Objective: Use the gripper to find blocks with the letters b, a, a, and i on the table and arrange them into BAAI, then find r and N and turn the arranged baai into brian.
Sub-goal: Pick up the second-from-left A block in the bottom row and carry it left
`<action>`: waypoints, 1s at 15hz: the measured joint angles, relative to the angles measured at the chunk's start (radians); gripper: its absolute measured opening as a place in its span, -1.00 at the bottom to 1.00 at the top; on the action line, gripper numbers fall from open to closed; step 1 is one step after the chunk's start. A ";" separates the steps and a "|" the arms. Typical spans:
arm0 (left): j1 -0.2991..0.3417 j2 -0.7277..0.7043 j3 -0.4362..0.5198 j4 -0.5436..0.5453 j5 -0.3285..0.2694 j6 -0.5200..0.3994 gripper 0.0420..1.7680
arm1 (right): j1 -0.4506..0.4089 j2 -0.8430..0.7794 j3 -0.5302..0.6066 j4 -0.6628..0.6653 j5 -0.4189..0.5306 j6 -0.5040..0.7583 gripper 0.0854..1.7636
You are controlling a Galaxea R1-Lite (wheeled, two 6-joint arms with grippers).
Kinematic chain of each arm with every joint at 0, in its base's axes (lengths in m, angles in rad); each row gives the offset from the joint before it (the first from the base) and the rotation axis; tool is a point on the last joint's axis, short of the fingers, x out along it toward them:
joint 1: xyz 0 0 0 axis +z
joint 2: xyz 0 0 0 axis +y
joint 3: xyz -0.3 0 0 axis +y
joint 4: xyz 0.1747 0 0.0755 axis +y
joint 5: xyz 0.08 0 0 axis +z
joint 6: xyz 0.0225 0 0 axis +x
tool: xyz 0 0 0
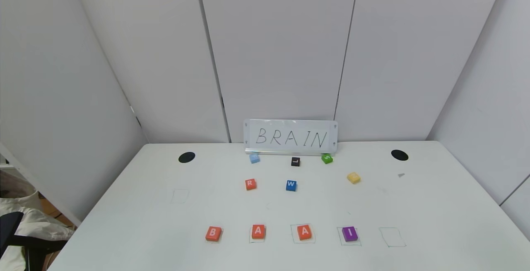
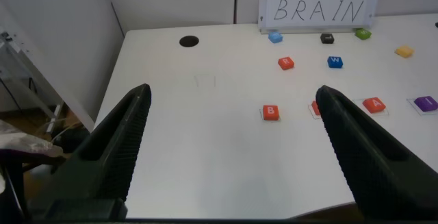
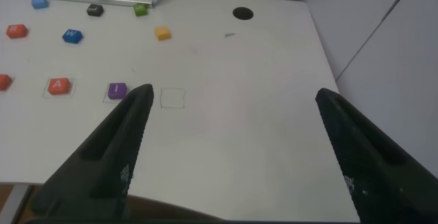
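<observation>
Near the front of the table (image 1: 434, 204) lies a row of blocks: orange-red B (image 1: 213, 233), A (image 1: 258, 231), A (image 1: 304, 232) and purple I (image 1: 350, 233). The orange-red R (image 1: 250, 184) lies farther back, behind the first A. The yellow N (image 1: 353, 177) lies back right. Neither arm shows in the head view. My left gripper (image 2: 233, 92) hangs open and empty above the table's front left, short of the B (image 2: 271, 112). Over the front right my right gripper (image 3: 235, 92) is open and empty too, with the I (image 3: 117, 90) beside one finger.
A white sign (image 1: 290, 137) reading BRAIN stands at the back. Before it lie a light-blue block (image 1: 254, 158), black L (image 1: 295, 162), green S (image 1: 327, 158) and blue W (image 1: 291, 185). An empty drawn square (image 1: 392, 237) follows the I. Two black holes (image 1: 186, 157) (image 1: 399, 155) flank the sign.
</observation>
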 joint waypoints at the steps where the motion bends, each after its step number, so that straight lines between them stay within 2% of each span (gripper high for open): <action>1: 0.000 0.039 -0.040 0.001 0.000 -0.002 0.94 | 0.000 0.043 -0.043 0.016 0.000 -0.003 0.94; 8: 0.000 0.307 -0.272 0.021 0.008 0.002 0.94 | -0.001 0.328 -0.325 0.081 -0.001 -0.007 0.94; 15: -0.001 0.577 -0.522 0.211 -0.001 0.002 0.94 | 0.000 0.589 -0.550 0.144 0.001 -0.032 0.94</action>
